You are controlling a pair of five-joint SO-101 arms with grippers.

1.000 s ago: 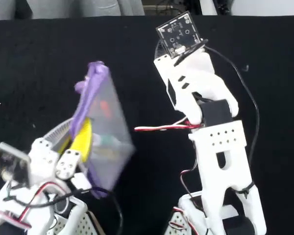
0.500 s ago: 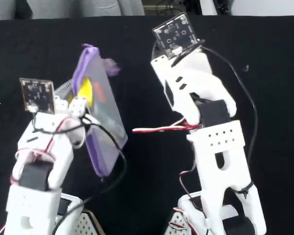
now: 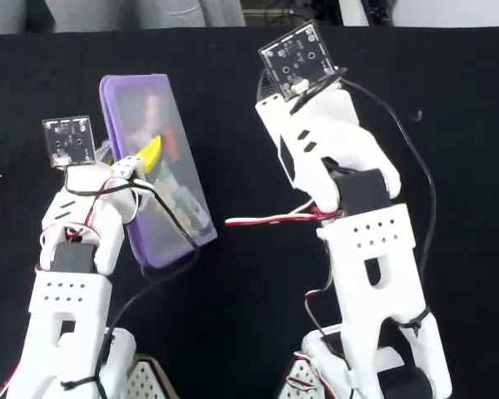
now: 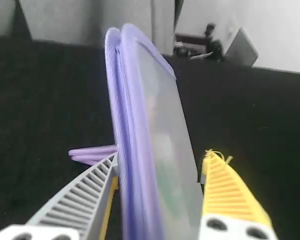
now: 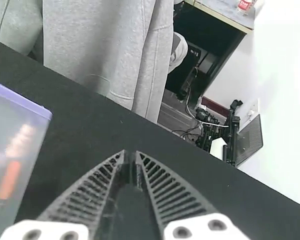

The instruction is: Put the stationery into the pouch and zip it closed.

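— Where is the pouch now?

— The flat pouch of clear, soft plastic with a purple border (image 3: 150,125) is up off the black cloth table (image 3: 449,125). The left gripper (image 4: 161,159) is opening around it, with the grey ribbed finger on one side and the yellow one on the other.

— And how does it lie?

— It stands on edge. Its long axis runs away from the arm bases, a little tilted. Through the plastic I see an orange stick-like item (image 5: 12,172) and some other blurred stationery.

— What about the other arm?

— The right gripper (image 5: 130,160) has its black ribbed fingers pressed together and holds nothing. The pouch lies to its left, apart from it, with bare cloth between. So I think the right arm must go sideways to reach the zip.

— Is the zip closed?

— I cannot tell. A small purple tab (image 4: 92,153) sticks out beside the grey finger; perhaps it is the puller.
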